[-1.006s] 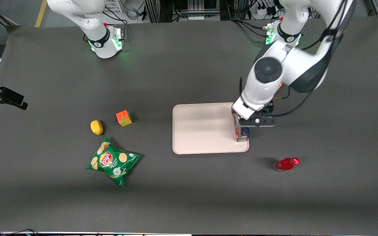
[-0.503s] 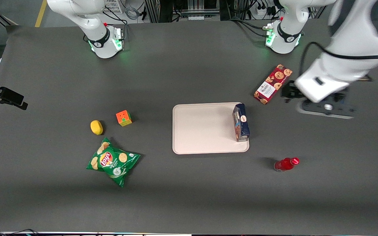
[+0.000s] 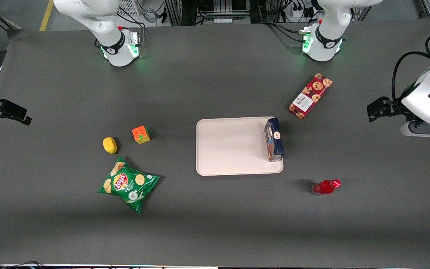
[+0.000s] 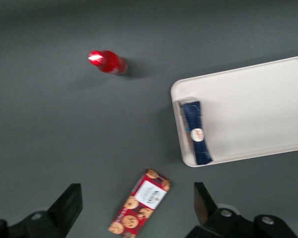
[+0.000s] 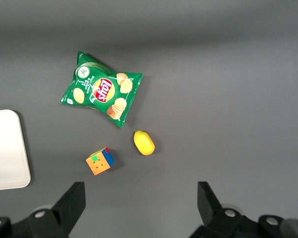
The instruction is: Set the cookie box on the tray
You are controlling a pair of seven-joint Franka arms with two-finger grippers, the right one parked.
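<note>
On the tray (image 3: 230, 147), along its edge toward the working arm's end, the cookie box (image 3: 274, 139) is seen standing on its long narrow side. The gripper (image 4: 136, 210) is held high above the table, well apart from the box, fingers (image 4: 69, 206) spread wide and empty, with the red box (image 3: 310, 96) lying between.

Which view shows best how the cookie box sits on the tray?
The front view: the cookie box stands along the tray's edge nearest the working arm. The left wrist view shows the same, past the open pincer. The right wrist view shows only a tray corner.
</note>
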